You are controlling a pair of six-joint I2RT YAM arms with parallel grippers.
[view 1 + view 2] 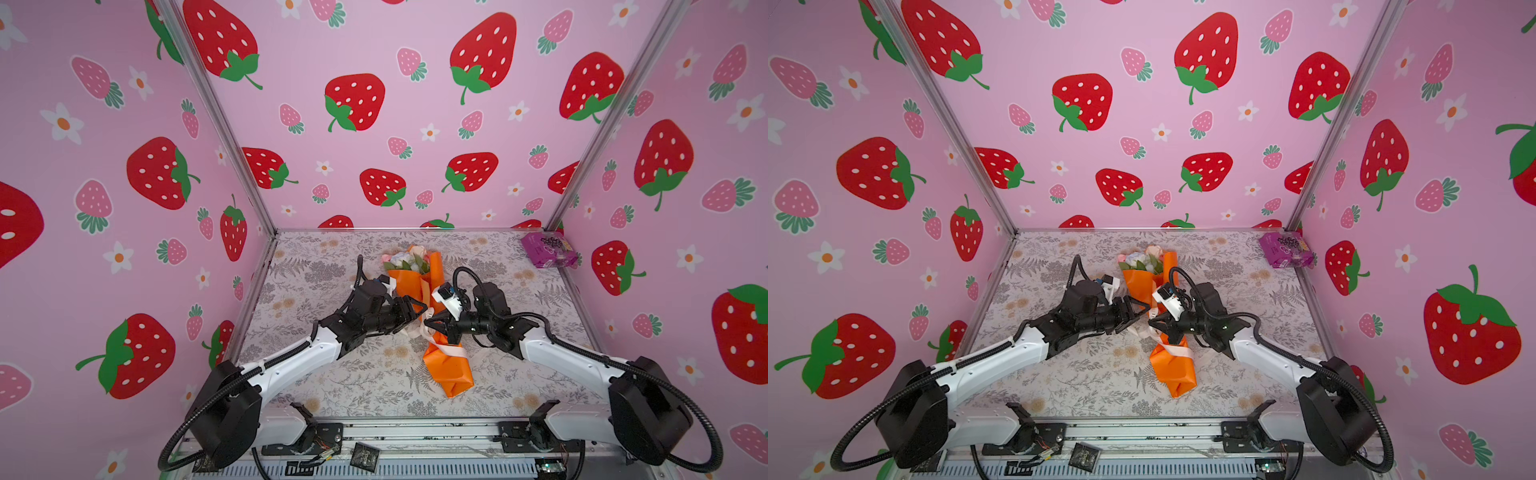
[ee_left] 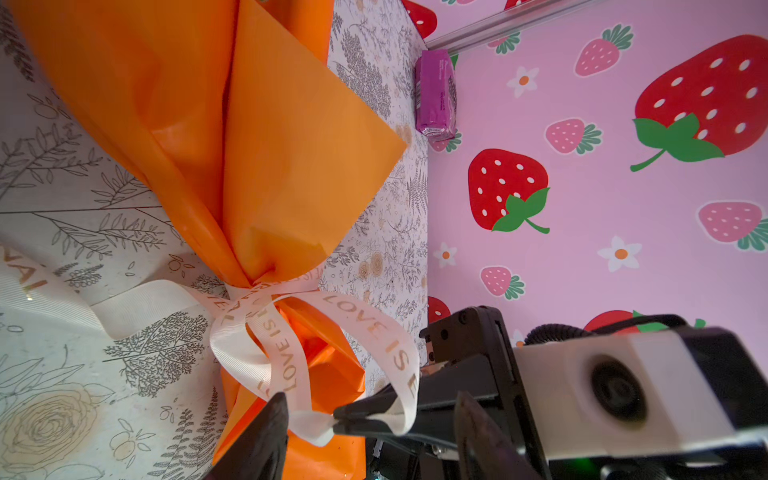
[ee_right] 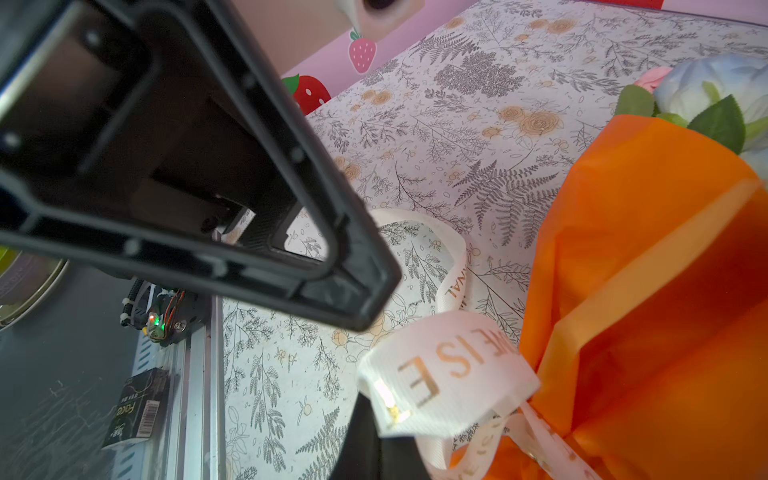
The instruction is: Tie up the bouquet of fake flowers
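**Bouquet** (image 1: 451, 370) (image 1: 1173, 370) (image 2: 249, 145) (image 3: 644, 270): fake flowers in orange paper, lying flat near the middle of the table. The pink, peach and pale flower heads (image 1: 405, 257) point toward the back wall, and the folded paper foot points toward the front edge. The paper is gathered to a narrow neck about halfway along.

**Ribbon** (image 1: 446, 351) (image 1: 1177, 352) (image 2: 286, 332) (image 3: 449, 370): cream with gold lettering, "LOVE IS" legible. It is wound and crossed around the neck of the paper. One tail trails on the table on the side of the left arm; a loop rises from the neck to the right tool.

**Right tool** (image 1: 432, 324) (image 1: 1152, 326) (image 2: 345, 417): at the neck of the bouquet, fingers pressed together with the end of the ribbon loop pinched at their tips.

**Left tool** (image 1: 415, 316) (image 1: 1140, 311): opposite the right tool, tips near it, above the neck of the bouquet. Its fingers (image 2: 266, 436) stand well apart and grip nothing; in the left wrist view the right tool's tips and the ribbon end lie between them.

**Table** (image 1: 332, 386) (image 1: 1059, 386): covered in grey fern and pale rose print.

**Purple packet** (image 1: 547, 249) (image 1: 1285, 248) (image 2: 436, 95): in the far corner on the right arm's side, well apart from the bouquet.

**Walls** (image 1: 395, 124): pink with a strawberry and daisy print, on three sides.
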